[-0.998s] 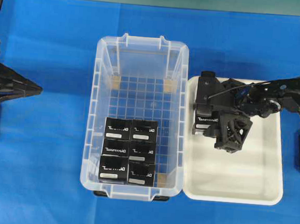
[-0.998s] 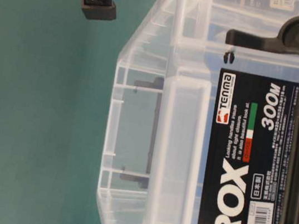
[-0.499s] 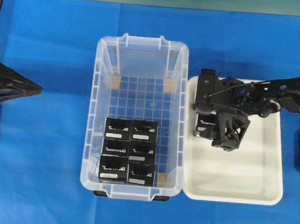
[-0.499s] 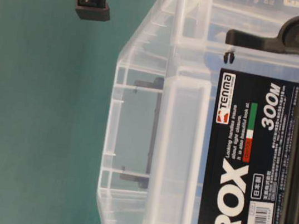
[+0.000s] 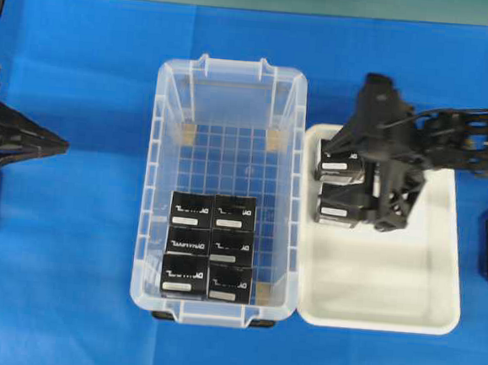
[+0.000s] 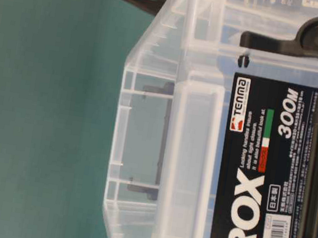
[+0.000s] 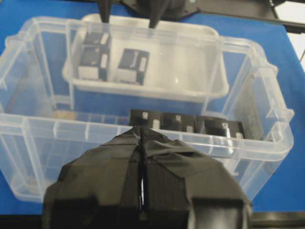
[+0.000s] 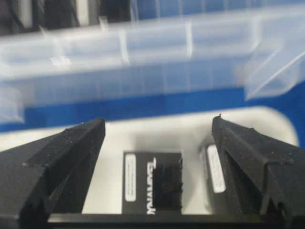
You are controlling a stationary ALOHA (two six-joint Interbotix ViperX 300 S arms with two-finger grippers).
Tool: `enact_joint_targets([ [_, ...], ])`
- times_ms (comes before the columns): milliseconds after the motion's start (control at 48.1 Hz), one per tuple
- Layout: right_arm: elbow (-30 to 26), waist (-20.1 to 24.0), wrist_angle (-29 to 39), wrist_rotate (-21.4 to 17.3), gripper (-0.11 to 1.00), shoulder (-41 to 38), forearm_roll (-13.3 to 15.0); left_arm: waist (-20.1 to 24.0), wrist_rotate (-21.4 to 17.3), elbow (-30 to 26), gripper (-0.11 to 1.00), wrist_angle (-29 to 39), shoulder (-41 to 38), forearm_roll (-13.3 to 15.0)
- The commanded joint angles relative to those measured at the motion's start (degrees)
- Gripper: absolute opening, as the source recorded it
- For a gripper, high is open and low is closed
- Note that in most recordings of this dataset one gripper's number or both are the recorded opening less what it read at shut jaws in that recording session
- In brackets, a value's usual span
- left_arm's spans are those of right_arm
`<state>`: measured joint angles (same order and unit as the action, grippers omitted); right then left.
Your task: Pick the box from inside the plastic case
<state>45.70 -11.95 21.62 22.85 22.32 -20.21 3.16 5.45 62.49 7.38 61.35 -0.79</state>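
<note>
Overhead exterior view shows six small black cube-shaped cartons with white lettering [image 5: 209, 246] packed in two columns at the near end of the large clear plastic case with the grid bottom [image 5: 232, 80]; these are the boxes we have yet to pick. We see the right gripper [image 5: 379, 163] above the shallow white tray [image 5: 403, 305], over three more black cartons [image 5: 340, 190] resting there, its jaws spread wide with nothing between them in the right wrist view. From those jaws the nearest box lies across the case wall, toward the view's left and slightly nearer the camera edge. The left gripper [image 7: 143, 191], taped black, sits outside the opposite wall with its jaws pressed together; we judge the right arm closer. Each box is nearly cubic, so no long axis governs; label strips appear to face up, though glare blurs them.
</note>
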Motion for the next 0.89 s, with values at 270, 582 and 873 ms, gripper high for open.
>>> enact_joint_targets([
  [270, 1.41, 0.09, -0.53, -0.18, 0.92, 17.23, -0.44, 0.09, -0.18, -1.58, -0.06, -0.35, -0.35, -0.09],
  [582, 4.92, 0.7, -0.79, -0.09, 0.92, 28.04, -0.79, 0.09, -0.09, -1.67, -0.06, -0.44, -0.35, -0.18],
  [873, 8.35, 0.7, -3.25, -0.26, 0.92, 34.01, -2.37, -0.79, -0.09, -1.58, -0.06, -0.53, -0.44, -0.18],
])
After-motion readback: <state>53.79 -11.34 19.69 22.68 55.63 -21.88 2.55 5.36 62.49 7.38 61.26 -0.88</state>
